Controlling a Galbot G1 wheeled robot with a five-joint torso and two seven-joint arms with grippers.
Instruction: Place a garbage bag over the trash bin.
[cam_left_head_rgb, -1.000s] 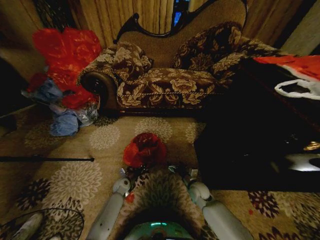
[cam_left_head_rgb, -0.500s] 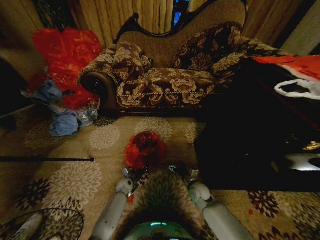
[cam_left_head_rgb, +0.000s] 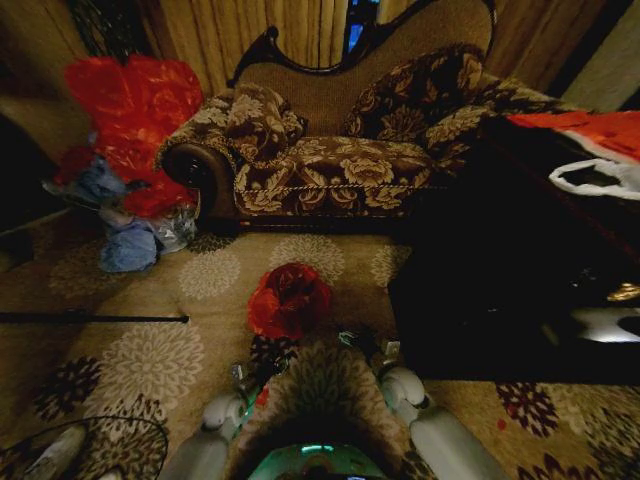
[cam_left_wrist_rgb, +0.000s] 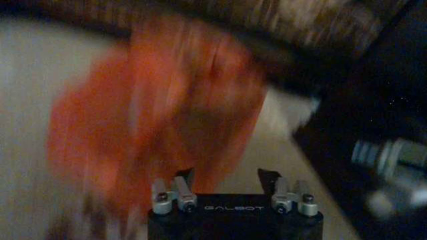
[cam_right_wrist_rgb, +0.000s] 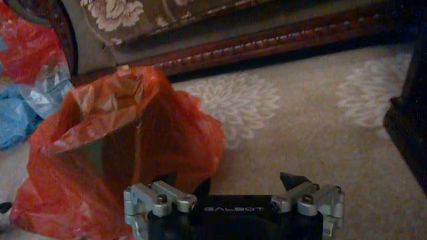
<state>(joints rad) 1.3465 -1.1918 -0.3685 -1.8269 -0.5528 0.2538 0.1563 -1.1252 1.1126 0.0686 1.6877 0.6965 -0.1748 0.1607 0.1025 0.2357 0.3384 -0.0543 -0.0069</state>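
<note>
- The garbage bag (cam_left_head_rgb: 290, 299) stands on the patterned carpet (cam_left_head_rgb: 150, 360) in front of the sofa (cam_left_head_rgb: 340, 150), draped as a crumpled red mound.
- The left end effector (cam_left_wrist_rgb: 225, 176) is near the bag, open, holding nothing.
- The right end effector (cam_right_wrist_rgb: 230, 180) is just beside the bag, fingers spread, empty.

The head view looks forward and down from above the robot, well back from the garbage bag (cam_left_head_rgb: 289, 298) on the carpet, facing the sofa (cam_left_head_rgb: 340, 160) beyond it. Both wrist views sit low and near the bag, facing it and the sofa's base, over their own fingers (cam_right_wrist_rgb: 292, 180); all three share the bag.
</note>
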